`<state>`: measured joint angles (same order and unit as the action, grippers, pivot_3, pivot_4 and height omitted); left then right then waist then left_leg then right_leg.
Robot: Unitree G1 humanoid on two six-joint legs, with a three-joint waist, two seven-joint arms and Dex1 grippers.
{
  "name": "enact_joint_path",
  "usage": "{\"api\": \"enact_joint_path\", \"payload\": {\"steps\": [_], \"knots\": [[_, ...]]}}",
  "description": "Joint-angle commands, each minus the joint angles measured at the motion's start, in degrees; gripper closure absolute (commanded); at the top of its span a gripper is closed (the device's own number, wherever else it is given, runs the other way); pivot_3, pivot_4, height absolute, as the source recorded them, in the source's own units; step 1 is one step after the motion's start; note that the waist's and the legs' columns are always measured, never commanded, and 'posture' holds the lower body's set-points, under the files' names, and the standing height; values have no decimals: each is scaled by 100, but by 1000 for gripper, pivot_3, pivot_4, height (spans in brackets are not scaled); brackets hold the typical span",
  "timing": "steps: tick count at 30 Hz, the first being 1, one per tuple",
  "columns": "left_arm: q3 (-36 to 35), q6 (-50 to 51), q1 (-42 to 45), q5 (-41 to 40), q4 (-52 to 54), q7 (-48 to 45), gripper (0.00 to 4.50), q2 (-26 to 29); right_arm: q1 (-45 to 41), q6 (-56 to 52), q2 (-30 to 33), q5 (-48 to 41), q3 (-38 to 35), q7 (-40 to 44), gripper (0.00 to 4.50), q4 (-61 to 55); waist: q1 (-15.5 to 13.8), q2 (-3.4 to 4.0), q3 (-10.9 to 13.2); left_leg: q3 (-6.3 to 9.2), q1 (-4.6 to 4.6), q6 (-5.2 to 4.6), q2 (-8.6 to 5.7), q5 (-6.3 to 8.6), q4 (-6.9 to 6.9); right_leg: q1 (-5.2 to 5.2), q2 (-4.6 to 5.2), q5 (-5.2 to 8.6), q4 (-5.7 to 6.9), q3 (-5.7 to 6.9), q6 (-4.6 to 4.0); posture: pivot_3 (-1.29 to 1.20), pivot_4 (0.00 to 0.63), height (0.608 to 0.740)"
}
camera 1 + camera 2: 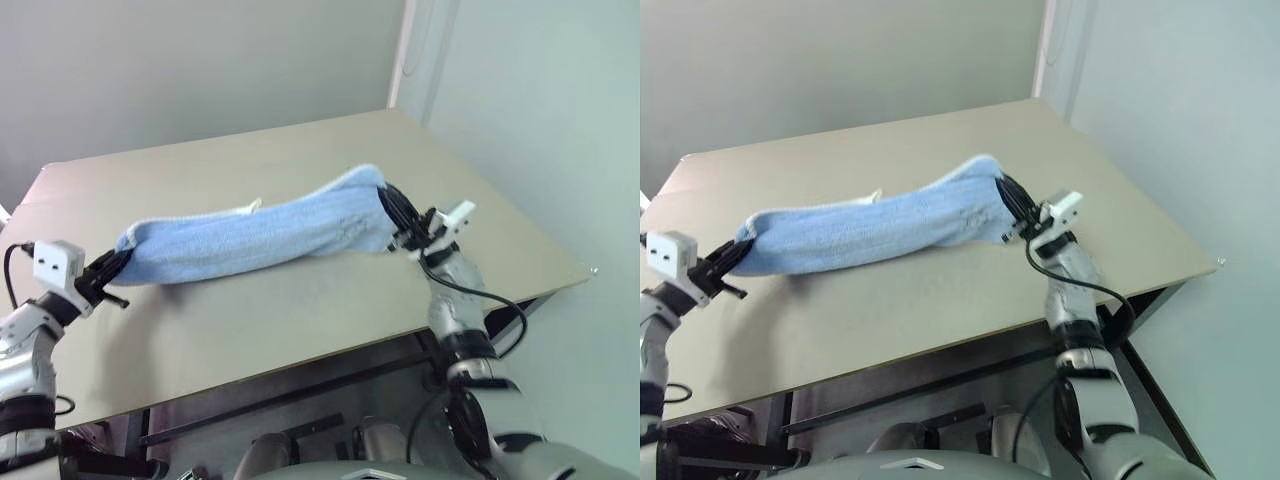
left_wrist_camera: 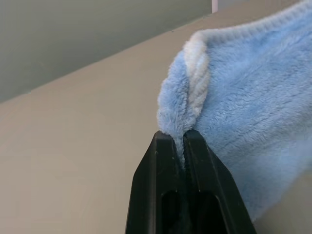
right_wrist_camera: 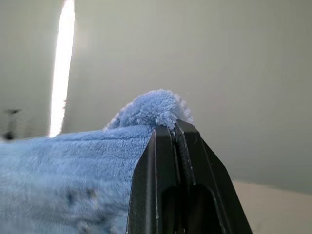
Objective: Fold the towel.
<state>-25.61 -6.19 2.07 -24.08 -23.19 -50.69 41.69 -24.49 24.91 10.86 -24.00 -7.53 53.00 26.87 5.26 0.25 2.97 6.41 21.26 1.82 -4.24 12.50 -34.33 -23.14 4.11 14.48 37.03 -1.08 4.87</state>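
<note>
The light-blue towel stretches as a long doubled band across the beige table, held at both ends. My left gripper is shut on its left end, low over the table's left side. My right gripper is shut on the right end, which is lifted higher. In the left wrist view the black fingers pinch the towel's white-stitched corner. Seen from the right wrist, the fingers clamp a fluffy blue edge of the towel. A small white tag shows on the upper edge.
The table's front edge runs close below the towel, with a metal frame under it. A grey wall stands behind, and a white corner post rises at the back right.
</note>
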Motion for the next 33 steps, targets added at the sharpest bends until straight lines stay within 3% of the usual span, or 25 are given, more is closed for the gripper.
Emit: {"api": "enact_joint_path", "payload": {"steps": [1, 7, 12, 14, 16, 24, 32, 33], "knots": [[-486, 408, -833, -371, 986, -68, 4432, 63, 762, -951, 537, -406, -21, 232, 4500, -1198, -113, -1, 0, -1, -2, 1, 3, 1, 0, 3, 1, 14, 0, -1, -19, 0, 0, 740], [-702, 588, -2051, -428, 1709, -104, 4432, -50, 1955, -1838, 944, -468, 46, 95, 4500, -2464, -291, -1, 1, -10, 2, 19, 14, 12, -4, 0, 1, 18, -1, 2, -20, 0, 0, 740], [-567, 490, -2340, -273, 1658, -146, 4432, -84, 2424, -2521, 1159, -346, 137, -214, 4500, -3032, -331, 16, 9, -10, 28, 21, 26, 15, -57, -11, 4, 19, -18, 31, -20, 0, 0, 740], [-496, 471, -2275, -228, 1559, -144, 4432, -107, 2410, -2751, 1238, -280, 152, -351, 4500, -3064, -311, 73, -2, -9, 72, 17, 69, 20, -73, 5, -19, 18, -109, 66, -18, 0, 0, 740], [-426, 449, -2172, -192, 1425, -159, 4432, -135, 2332, -2875, 1312, -133, 218, -417, 4500, -2962, -316, 69, 1, -9, 128, 15, 105, 20, -72, 19, -36, 16, -185, 103, -20, 0, 0, 740], [-132, 694, -1682, -124, 1204, 16, 4432, -315, 1648, -3183, 1118, 418, 412, -1136, 4500, -2177, -365, 30, -19, -30, 113, 17, 90, 29, -69, 5, 3, -43, -155, 109, -13, 0, 0, 740], [-66, 752, -1323, -59, 869, 222, 4432, -434, 1157, -3336, 1027, 883, 703, -1387, 4500, -1488, -469, 31, -18, -35, 100, 20, 105, 40, -76, -18, -36, -49, -97, 114, -53, 0, 0, 740], [-93, 787, -1273, -105, 823, 230, 4207, -441, 1133, -3415, 1035, 912, 730, -1410, 4500, -1487, -468, 30, -18, -35, 93, 20, 106, 40, -81, -8, -37, -49, -97, 114, -53, 0, 0, 740]]}}
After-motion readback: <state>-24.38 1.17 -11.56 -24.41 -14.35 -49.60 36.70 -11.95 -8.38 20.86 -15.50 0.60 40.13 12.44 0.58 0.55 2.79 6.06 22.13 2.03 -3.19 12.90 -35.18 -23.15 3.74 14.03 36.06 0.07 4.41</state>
